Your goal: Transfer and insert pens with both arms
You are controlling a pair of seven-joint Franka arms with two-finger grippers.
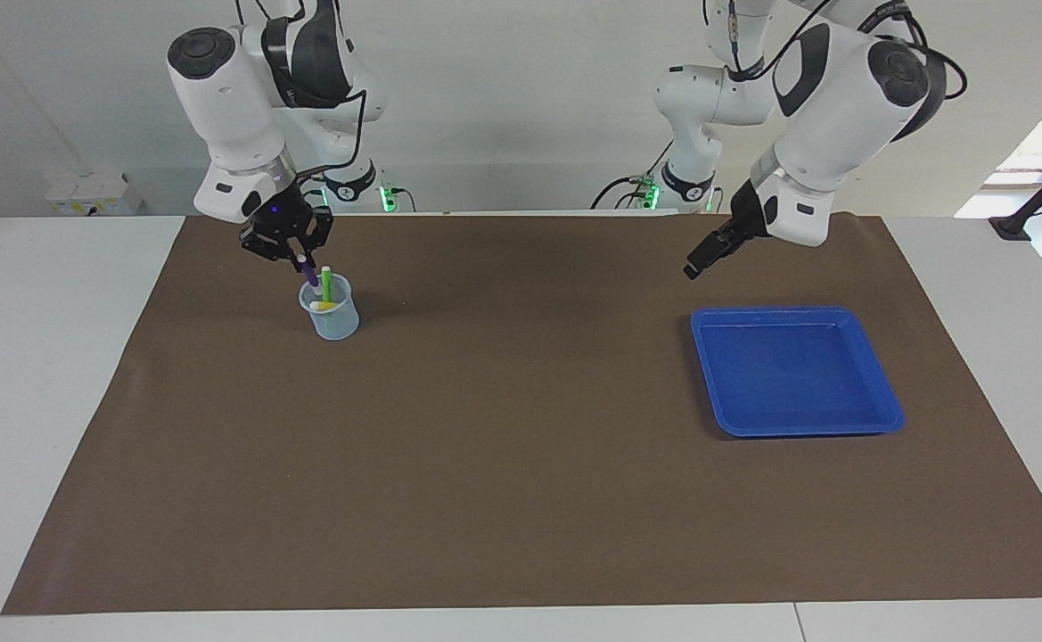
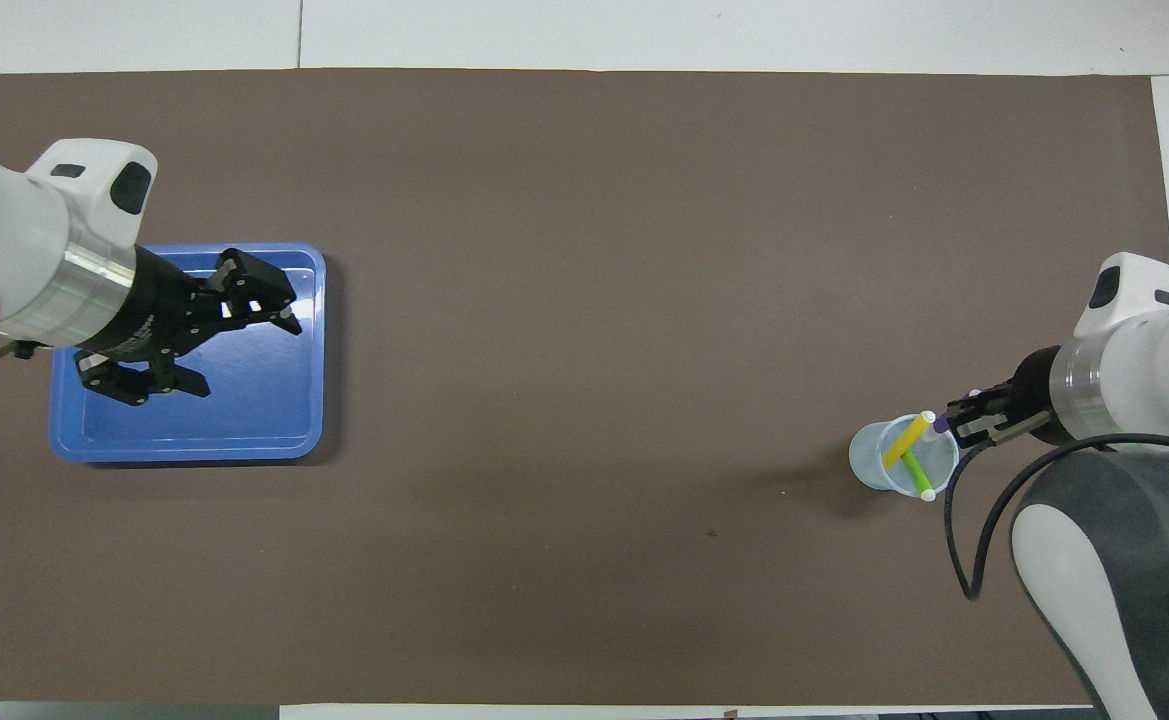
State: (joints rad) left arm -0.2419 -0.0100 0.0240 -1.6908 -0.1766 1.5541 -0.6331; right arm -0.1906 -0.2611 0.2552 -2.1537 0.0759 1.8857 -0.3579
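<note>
Your right hand, clamped on the purple pen, holds it tilted over the cup rim on the right of the surface. Release off-centre and it may snag the green pen. Left hand moves, fingers apart, over the tray.

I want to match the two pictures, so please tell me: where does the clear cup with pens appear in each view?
Facing view: the clear cup stands toward the picture's left edge, above the middle, directly under the right gripper.
Overhead view: the same cup is near the picture's right edge, below the middle.
Shared landmark: the blue tray at the left arm's end of the table.
</note>
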